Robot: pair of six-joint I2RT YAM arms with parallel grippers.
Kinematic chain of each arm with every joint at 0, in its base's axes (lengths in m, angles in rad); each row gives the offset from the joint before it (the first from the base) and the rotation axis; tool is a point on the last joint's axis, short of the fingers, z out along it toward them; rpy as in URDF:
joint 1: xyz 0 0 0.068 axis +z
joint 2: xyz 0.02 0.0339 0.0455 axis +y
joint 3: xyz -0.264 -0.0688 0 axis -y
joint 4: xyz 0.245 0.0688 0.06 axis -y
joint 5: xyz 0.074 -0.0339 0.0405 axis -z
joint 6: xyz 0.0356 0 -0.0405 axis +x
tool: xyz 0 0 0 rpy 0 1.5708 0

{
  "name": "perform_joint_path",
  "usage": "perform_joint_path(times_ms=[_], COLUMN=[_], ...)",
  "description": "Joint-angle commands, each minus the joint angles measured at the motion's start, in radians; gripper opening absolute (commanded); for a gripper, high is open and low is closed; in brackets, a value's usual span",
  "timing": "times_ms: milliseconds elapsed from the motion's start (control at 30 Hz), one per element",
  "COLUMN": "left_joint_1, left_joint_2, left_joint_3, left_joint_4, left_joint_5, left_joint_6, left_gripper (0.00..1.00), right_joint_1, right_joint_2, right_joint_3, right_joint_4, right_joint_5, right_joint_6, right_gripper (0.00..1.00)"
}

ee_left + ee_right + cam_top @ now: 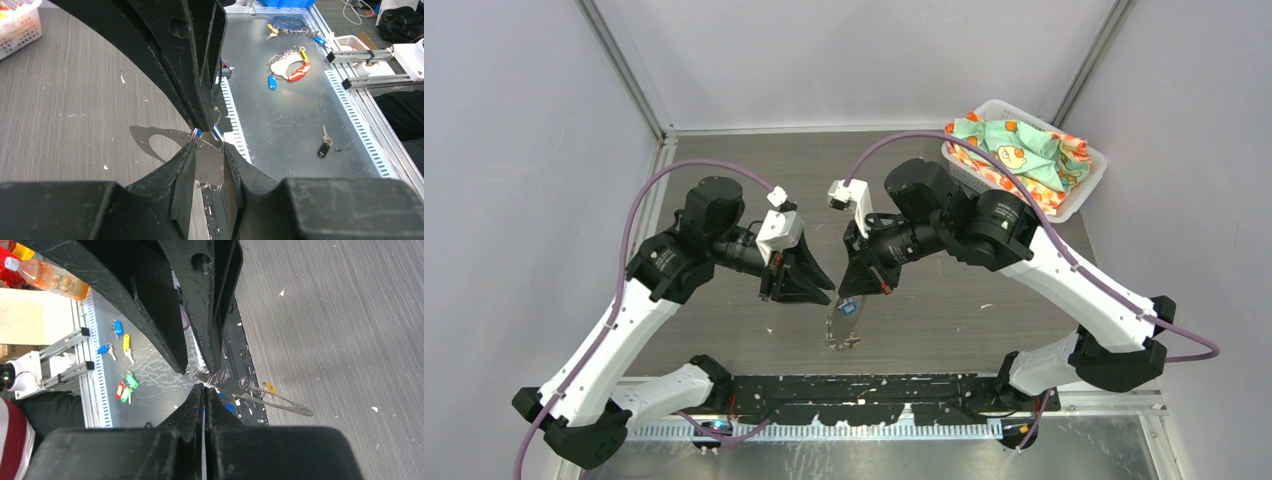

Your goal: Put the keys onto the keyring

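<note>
Keyring (pixel 154 133) sits over the worktop (pixel 984 325) between the two arm tips, toward the near edge. Note that the right jaws are closed on its grey band, which runs out past their tips. The left jaws stand narrowly apart with the band just beyond their tips; you cannot tell whether they touch it. Find the blue key (pixel 848 308) against the band just below the jaws. The yellow key (pixel 270 387) shows just beside the band.
</note>
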Motion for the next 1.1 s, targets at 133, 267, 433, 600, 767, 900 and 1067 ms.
perform_joint_path(times_ms=[133, 267, 433, 600, 767, 900, 1067], left_joint_1=[-0.008, -0.007, -0.008, -0.007, -0.008, -0.008, -0.010], left_joint_2=[-0.007, -0.016, -0.024, -0.031, -0.038, -0.040, -0.022], left_joint_3=[-0.004, 0.002, 0.017, 0.031, 0.044, 0.053, 0.037], left_joint_4=[0.000, -0.028, -0.070, -0.074, -0.094, -0.100, -0.084], left_joint_5=[-0.021, -0.063, -0.068, -0.095, -0.097, -0.084, -0.030], left_joint_6=[0.038, 0.073, 0.103, 0.109, 0.126, 0.124, 0.097], left_gripper=[0.29, 0.28, 0.28, 0.30, 0.38, 0.40, 0.32], right_joint_1=[0.011, 0.011, 0.012, 0.011, 0.015, 0.020, 0.024], right_joint_2=[0.028, 0.036, 0.034, 0.041, 0.045, 0.050, 0.071], right_joint_3=[0.078, 0.086, 0.086, 0.091, 0.094, 0.096, 0.112], right_joint_4=[0.017, 0.002, -0.003, -0.009, -0.009, -0.004, 0.001], right_joint_5=[-0.061, -0.065, -0.072, -0.082, -0.084, -0.088, -0.102], right_joint_6=[-0.017, -0.021, -0.025, -0.021, -0.020, -0.019, -0.017], right_gripper=[0.01, 0.01, 0.01, 0.01, 0.01, 0.01, 0.01])
